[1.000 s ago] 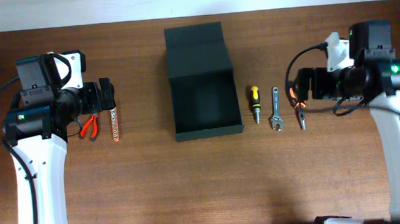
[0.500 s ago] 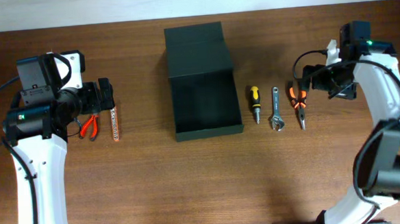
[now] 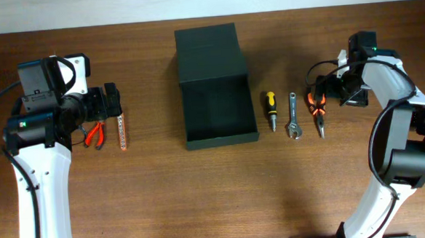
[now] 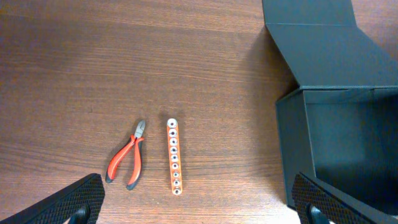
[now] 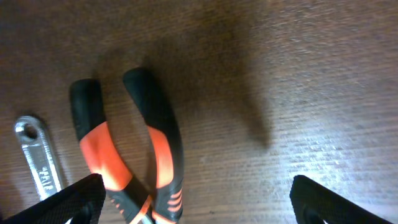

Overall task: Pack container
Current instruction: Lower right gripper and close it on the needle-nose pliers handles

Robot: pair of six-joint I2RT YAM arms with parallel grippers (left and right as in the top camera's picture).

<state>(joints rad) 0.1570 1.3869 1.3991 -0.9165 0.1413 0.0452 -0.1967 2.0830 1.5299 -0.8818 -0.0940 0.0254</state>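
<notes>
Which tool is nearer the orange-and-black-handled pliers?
Right. The right tool hovers at the orange-and-black pliers' handles; the left tool sits far beyond the dark green-black box.

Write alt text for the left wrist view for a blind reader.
The open dark container stands at right on a wooden table, its lid folded back. Left of it lie red-handled pliers and an orange strip with a row of holes, not touching. The left tool is open and empty, its fingertips at the bottom corners.

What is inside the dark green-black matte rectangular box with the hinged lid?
Nothing shows inside the dark green-black matte rectangular box: the overhead view shows only its bare dark floor. The interior is shadowed, so a small dark item could go unseen.
</notes>
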